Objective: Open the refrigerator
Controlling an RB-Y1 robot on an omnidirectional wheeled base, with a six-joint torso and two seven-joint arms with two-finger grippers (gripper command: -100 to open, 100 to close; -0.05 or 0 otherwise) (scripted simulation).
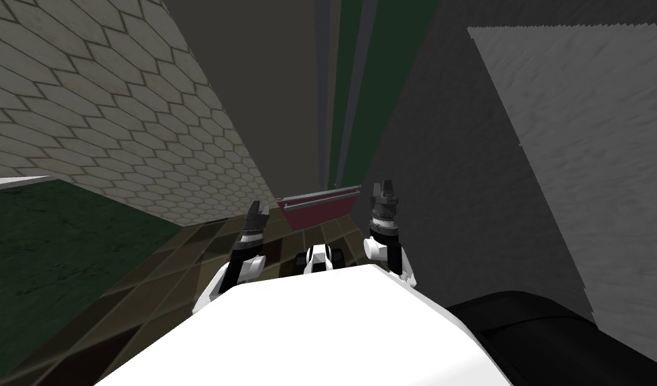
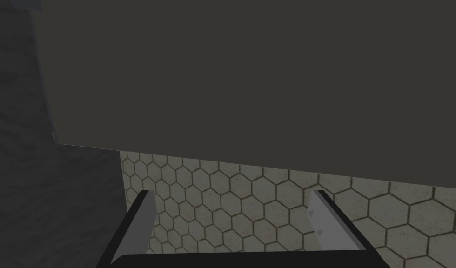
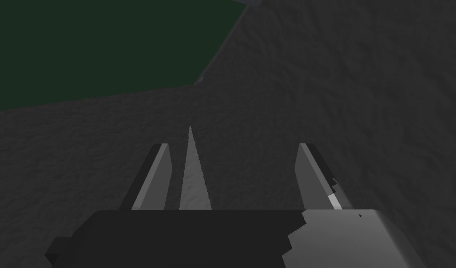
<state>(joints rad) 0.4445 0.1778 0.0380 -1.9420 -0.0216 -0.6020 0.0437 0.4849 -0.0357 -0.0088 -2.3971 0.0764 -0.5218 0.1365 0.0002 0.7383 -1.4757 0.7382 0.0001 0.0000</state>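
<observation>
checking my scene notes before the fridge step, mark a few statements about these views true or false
1. The left gripper and the right gripper are both open and empty. True.
2. The right gripper faces hexagonal tiles. False: it faces a rough grey surface; the hexagon-tiled wall is ahead of the left gripper.
3. A dark red panel with a grey bar shows between the grippers in the head view. True.
4. The floor is plain white. False: the floor has brown checkered tiles.

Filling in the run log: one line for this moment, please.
left hand open, facing dark panel | right hand open, facing grey wall | nothing held
</observation>
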